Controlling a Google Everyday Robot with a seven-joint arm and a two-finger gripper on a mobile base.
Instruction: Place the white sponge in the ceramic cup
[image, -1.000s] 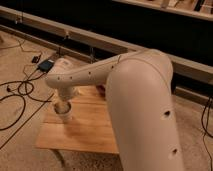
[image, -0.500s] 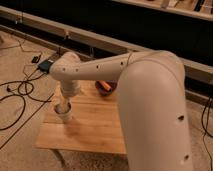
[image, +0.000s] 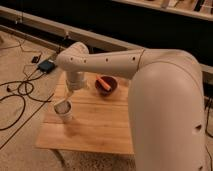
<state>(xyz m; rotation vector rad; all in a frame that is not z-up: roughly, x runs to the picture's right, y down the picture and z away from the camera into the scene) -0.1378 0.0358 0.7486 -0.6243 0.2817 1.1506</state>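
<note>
- Arm has shifted only a little compared with a second ago, elbow still filling the right side; wrist has lifted a little off the cup, so the dark reddish bowl with its orange piece shows again behind it.
- Bench carries cup and bowl; cup sits near the left edge, bowl well apart toward the back.
- Pincer hangs just above the ceramic cup, pointing down at it; cannot tell how far open it is or whether it has hold of anything.
- White sponge: not separately visible, likely at the cup mouth or hidden by the wrist; its long axis and heading can't be read.
- Judgement: drop looks about done or in hand, retreat next.
</note>
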